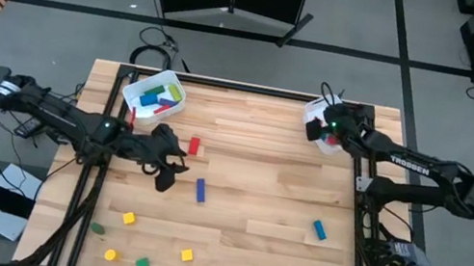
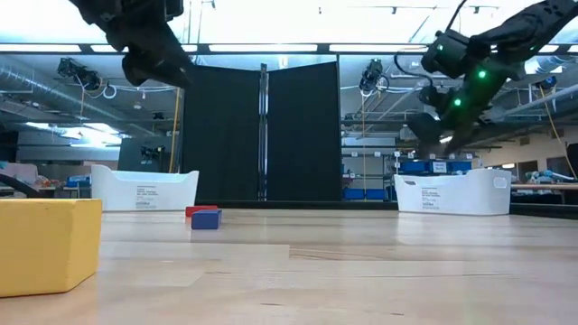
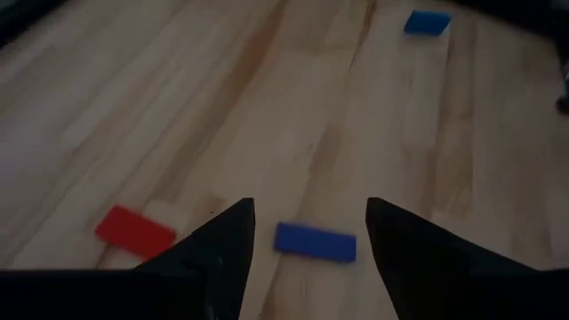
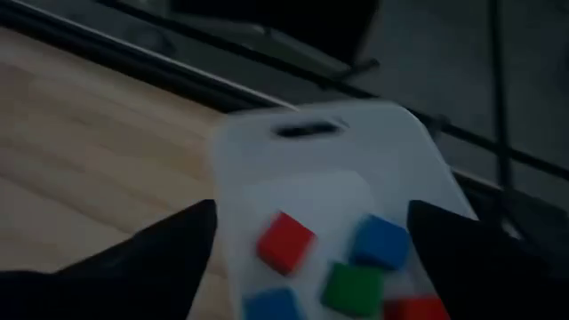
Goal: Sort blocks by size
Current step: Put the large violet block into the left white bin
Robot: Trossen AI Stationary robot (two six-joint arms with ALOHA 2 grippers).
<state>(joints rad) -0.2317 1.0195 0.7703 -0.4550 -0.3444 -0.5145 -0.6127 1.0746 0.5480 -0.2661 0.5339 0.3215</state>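
1. Two white bins sit at the far corners of the wooden table (image 1: 259, 171) in the high view. The left bin (image 1: 153, 97) holds long green and blue blocks; the right bin (image 1: 324, 129) lies mostly under the right claw (image 1: 328, 129). The left claw (image 1: 175, 163) hovers near the table's middle, between a red bar (image 1: 194, 146) and a blue bar (image 1: 200, 190). Another blue bar (image 1: 319, 229) lies nearer the right edge. Along the near edge are scattered yellow cubes (image 1: 129, 218) and green blocks (image 1: 142, 263).

2. Low view: a yellow cube (image 2: 47, 246) fills the near left of the table. The red and blue bars lie farther back on the table, clearly apart. Both claws hang above it.

3. Left wrist view: the left claw's fingers (image 3: 222, 249) stand apart, holding nothing, with the blue bar (image 3: 315, 242) on the table between them and the red bar (image 3: 135, 231) just beside.

4. Right wrist view: the right claw's fingers (image 4: 169, 253) are spread wide and empty over the right bin (image 4: 311, 169), which holds red, blue and green cubes (image 4: 284, 242).
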